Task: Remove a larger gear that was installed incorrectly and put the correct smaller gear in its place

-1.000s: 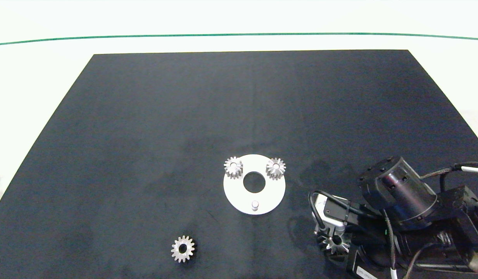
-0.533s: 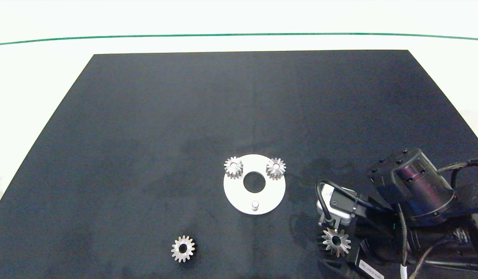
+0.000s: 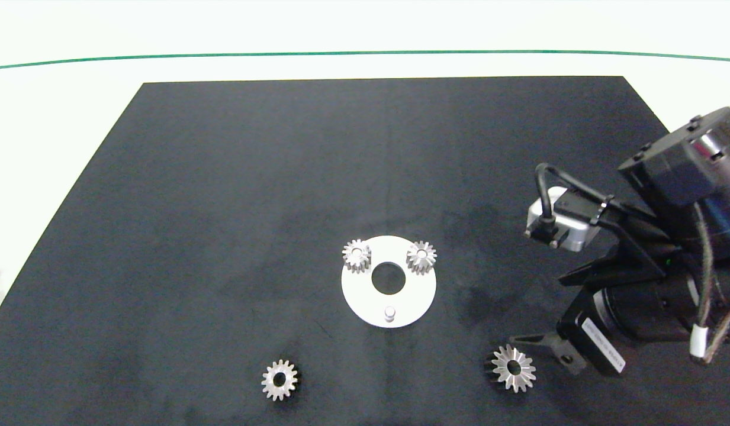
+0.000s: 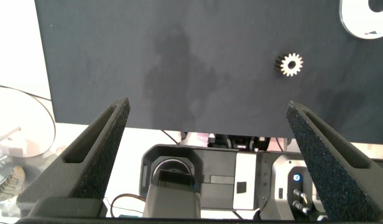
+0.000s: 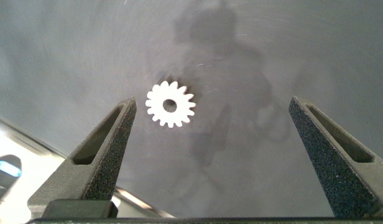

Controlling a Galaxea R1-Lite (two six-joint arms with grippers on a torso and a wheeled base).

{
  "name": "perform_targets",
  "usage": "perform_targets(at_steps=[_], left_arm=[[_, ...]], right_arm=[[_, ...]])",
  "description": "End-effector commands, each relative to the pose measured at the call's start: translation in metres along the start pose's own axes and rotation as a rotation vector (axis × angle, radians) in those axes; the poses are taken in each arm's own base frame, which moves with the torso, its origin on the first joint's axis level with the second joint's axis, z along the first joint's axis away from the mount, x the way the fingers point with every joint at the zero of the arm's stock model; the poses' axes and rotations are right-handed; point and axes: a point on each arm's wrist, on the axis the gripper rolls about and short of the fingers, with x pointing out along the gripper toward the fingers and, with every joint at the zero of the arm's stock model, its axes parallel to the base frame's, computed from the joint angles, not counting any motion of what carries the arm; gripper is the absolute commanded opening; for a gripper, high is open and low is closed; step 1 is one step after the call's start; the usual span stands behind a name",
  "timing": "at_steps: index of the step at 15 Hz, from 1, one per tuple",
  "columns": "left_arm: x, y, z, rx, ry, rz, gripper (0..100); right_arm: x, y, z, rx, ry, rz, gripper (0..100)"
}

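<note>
The right arm reaches in over the black tabletop's (image 3: 222,177) right side, its wrist raised and angled downward, the right gripper (image 5: 210,155) with jaws spread wide and empty. The left gripper (image 4: 207,155) hangs off the tabletop's near edge, jaws spread wide too.

Silver gears (image 3: 513,368), black mat (image 3: 282,177)

right gripper (image 5: 210,155) lifted off the larger gear (image 3: 513,368), jaws apart, gear left on mat

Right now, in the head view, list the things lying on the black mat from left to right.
smaller gear → white disc with two small gears on it → larger gear → right gripper, open beside that gear.
</note>
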Motion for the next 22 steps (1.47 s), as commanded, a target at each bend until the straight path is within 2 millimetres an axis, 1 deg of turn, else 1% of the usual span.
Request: perform_targets(at_steps=[1,2,3,4,5,6,9,10,11,15,17,20,22], left_arm=[[0.002,0.000,0.000,0.000,0.016,0.003,100],[0.002,0.000,0.000,0.000,0.019,0.004,100],[0.004,-0.001,0.001,0.001,0.026,0.002,100],[0.005,-0.001,0.002,0.001,0.029,0.003,100],[0.007,-0.001,0.003,0.002,0.038,0.003,100],[0.008,-0.001,0.004,0.001,0.046,0.005,100],[0.018,-0.003,0.009,0.004,0.082,0.009,100],[0.019,-0.003,0.009,0.003,0.087,0.010,100],[0.022,-0.004,0.010,0.012,0.100,0.003,100],[0.031,-0.006,0.014,0.023,0.136,-0.001,100],[0.040,-0.008,0.018,0.021,0.166,0.006,100],[0.049,-0.011,0.022,0.032,0.189,-0.002,100],[0.054,-0.016,0.023,0.053,0.214,-0.036,100]], right_arm=[[-0.023,-0.027,0.012,0.193,0.008,-0.075,100],[-0.026,-0.032,0.012,0.220,0.022,-0.087,100],[-0.034,-0.044,0.012,0.301,0.045,-0.121,100],[-0.037,-0.049,0.011,0.329,0.052,-0.134,100],[-0.042,-0.060,0.006,0.380,0.088,-0.167,100],[-0.046,-0.067,0.001,0.415,0.113,-0.189,100],[-0.052,-0.084,-0.009,0.512,0.122,-0.248,94],[-0.055,-0.086,-0.012,0.528,0.118,-0.258,91],[-0.058,-0.087,-0.015,0.534,0.118,-0.264,91],[-0.067,-0.084,-0.018,0.526,0.089,-0.263,91],[-0.073,-0.083,-0.021,0.529,0.073,-0.265,91],[-0.072,-0.083,-0.020,0.530,0.071,-0.261,91],[-0.069,-0.084,-0.020,0.531,0.082,-0.260,91]])
